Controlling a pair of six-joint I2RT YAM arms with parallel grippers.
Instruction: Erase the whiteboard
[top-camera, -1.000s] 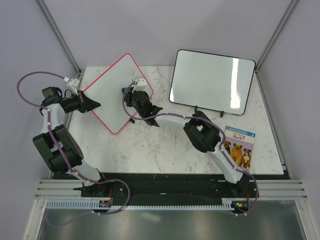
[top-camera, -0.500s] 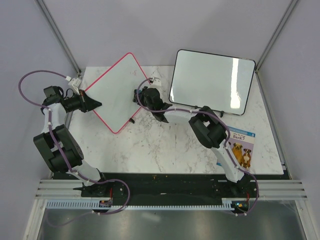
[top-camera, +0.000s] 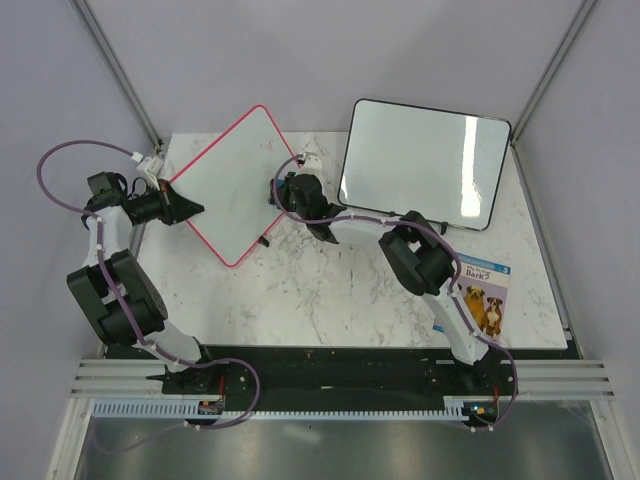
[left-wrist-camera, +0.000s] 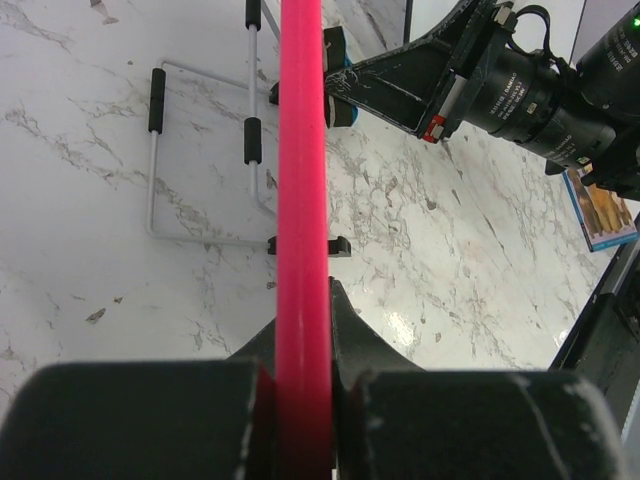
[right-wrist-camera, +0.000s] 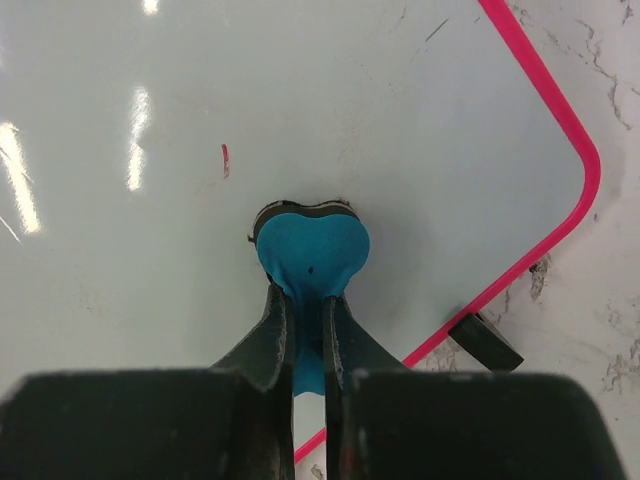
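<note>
The whiteboard (top-camera: 225, 185), square with a pink frame, stands tilted at the table's back left. My left gripper (top-camera: 190, 210) is shut on its left corner; the left wrist view shows the pink frame (left-wrist-camera: 303, 200) edge-on between the fingers of the left gripper (left-wrist-camera: 300, 330). My right gripper (top-camera: 283, 190) is shut on a blue eraser (right-wrist-camera: 312, 252) and presses it on the board's face (right-wrist-camera: 300, 80) near the right corner. A short red mark (right-wrist-camera: 225, 160) lies on the board, left of and beyond the eraser. The eraser's tip (left-wrist-camera: 340, 95) also shows in the left wrist view.
A larger black-framed whiteboard (top-camera: 425, 165) leans on a stand at the back right. A book with dogs on its cover (top-camera: 480, 300) lies at the right. A wire stand (left-wrist-camera: 200, 150) with black clips lies under the pink board.
My right gripper has slid the eraser from the board's middle right to its right corner. The left gripper and board have held still.
</note>
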